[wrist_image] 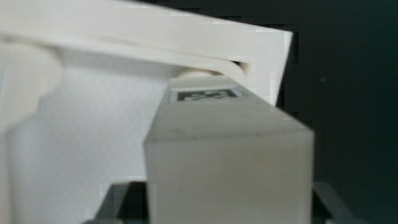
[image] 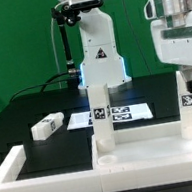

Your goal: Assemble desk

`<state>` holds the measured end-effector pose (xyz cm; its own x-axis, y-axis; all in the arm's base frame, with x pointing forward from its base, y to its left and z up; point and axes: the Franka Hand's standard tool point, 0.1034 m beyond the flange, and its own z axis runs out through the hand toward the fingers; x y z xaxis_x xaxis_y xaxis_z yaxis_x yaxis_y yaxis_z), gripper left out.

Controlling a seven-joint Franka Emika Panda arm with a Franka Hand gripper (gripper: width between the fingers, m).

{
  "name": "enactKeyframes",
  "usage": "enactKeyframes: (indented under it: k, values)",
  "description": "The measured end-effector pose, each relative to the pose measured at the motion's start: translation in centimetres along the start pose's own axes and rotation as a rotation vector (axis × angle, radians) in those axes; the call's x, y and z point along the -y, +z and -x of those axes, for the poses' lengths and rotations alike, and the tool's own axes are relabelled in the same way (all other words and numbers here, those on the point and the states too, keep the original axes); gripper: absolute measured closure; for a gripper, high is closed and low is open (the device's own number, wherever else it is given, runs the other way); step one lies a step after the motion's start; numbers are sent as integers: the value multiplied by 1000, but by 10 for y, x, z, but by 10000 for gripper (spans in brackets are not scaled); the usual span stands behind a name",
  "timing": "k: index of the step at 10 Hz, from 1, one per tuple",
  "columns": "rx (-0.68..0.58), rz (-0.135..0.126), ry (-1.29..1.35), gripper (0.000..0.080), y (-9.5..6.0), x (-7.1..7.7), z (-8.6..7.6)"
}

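Leg block (wrist_image: 222, 150) is gripped upright, gripper (image: 190, 76) closed narrow on it. Long axis is vertical, tip pointed down at tabletop (image: 143, 145) corner on exterior view's right; seating can't be confirmed.

Premises: robotics lab. Evidence: green backdrop (image: 13, 37), black table (image: 16, 115), table-mounted arm (image: 96, 45), marker board (image: 127, 111), white rail (image: 12, 164), tagged leg (image: 100, 112).

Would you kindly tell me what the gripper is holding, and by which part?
The gripper holds an upright white desk leg by its top end.
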<state>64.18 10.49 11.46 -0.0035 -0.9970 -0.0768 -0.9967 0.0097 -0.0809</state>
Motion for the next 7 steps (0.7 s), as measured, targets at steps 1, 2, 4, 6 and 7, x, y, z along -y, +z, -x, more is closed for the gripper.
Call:
enactKeyframes:
  k: [1, 2, 4, 6, 7]
  values:
    - [0, 1, 22, 509, 0, 0, 0]
    - [-1, 0, 47, 422, 1, 0, 1]
    - [-1, 0, 29, 286, 1, 0, 0]
    - [8, -3, -240, 159, -1, -1, 13]
    - [15, -3, -409, 159, 0, -3, 20]
